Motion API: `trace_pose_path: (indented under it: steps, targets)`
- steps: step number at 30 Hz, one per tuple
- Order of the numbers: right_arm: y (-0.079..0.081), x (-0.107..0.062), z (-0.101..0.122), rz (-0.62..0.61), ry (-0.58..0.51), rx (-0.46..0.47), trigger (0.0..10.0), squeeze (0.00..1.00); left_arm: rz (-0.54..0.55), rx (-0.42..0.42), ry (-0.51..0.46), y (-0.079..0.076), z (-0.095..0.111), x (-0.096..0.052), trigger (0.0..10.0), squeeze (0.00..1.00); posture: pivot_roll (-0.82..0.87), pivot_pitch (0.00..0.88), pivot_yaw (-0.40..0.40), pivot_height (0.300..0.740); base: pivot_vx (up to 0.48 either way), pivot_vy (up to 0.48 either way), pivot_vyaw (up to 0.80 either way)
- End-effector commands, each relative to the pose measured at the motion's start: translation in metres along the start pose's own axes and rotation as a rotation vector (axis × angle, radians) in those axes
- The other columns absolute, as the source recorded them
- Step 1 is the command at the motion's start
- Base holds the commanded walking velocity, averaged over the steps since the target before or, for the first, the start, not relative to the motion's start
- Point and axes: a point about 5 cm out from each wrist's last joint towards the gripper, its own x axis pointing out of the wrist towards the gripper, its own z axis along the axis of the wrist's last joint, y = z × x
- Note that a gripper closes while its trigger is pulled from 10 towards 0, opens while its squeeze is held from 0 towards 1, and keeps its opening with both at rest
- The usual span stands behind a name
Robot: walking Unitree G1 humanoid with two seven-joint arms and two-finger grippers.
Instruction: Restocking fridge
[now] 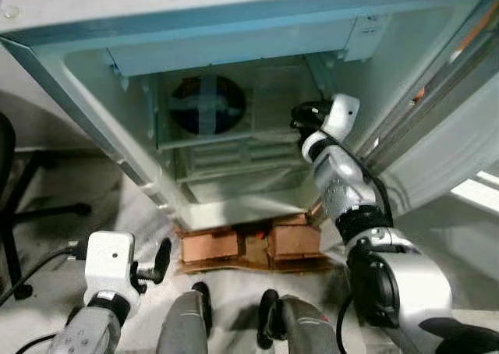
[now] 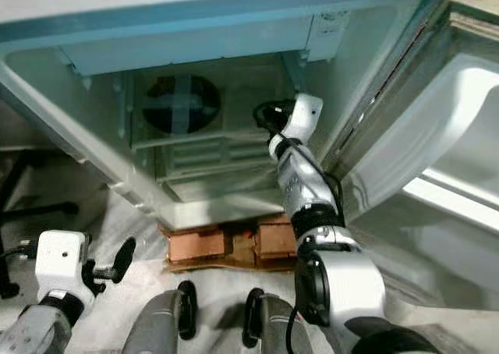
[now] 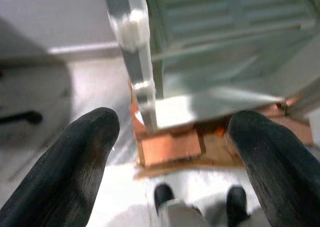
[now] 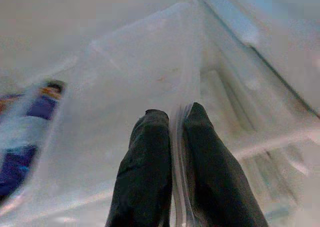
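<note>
Fridge [image 1: 86, 128], white, door open: right gripper [image 4: 172, 132] at frame centre pinches clear plastic container's wall; next, release inside.

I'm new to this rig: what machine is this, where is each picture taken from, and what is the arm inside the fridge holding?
This is a walking humanoid robot with two silver arms, each ending in a claw of two black fingers. The two wide pictures come from cameras in its head, looking down into an open fridge that stands on brown blocks. A dark round item sits on a shelf inside. The other two pictures come from wrist cameras looking along each claw. The right claw reaches inside and is pinched shut on the edge of a clear plastic container. The left claw is open and waits low, outside the fridge.
</note>
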Motion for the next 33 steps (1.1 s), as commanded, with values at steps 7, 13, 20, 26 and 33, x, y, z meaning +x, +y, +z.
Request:
trace_pose_path:
  steps: [7,13,20,26,33]
  targets:
    - [0.009,0.005,-0.006,-0.032,0.052,-0.057,10.0,1.00,0.020,0.003,0.034,0.001,0.001,-0.011,10.0,0.00,0.34,0.403,-0.031,0.740,0.000,0.000,0.00]
    - [0.046,0.015,0.021,0.067,-0.058,-0.143,10.0,1.00,0.018,0.004,0.045,-0.001,0.000,-0.010,10.0,0.00,0.33,0.390,-0.038,0.740,0.000,0.000,0.00]
    - [0.049,0.019,0.043,0.069,-0.136,-0.138,10.0,1.00,0.023,0.000,0.024,-0.004,0.004,-0.001,10.0,0.00,0.32,0.368,-0.051,0.740,0.000,0.000,0.00]
    - [0.033,0.018,0.052,0.046,-0.185,-0.211,10.0,1.00,0.014,-0.001,0.010,-0.005,0.006,0.010,10.0,0.00,0.29,0.342,-0.054,0.740,0.000,0.000,0.00]
    - [0.007,0.013,0.060,0.010,-0.230,-0.321,10.0,1.00,0.007,0.002,-0.014,-0.005,0.009,0.024,10.0,0.00,0.27,0.302,-0.057,0.740,0.000,0.000,0.00]
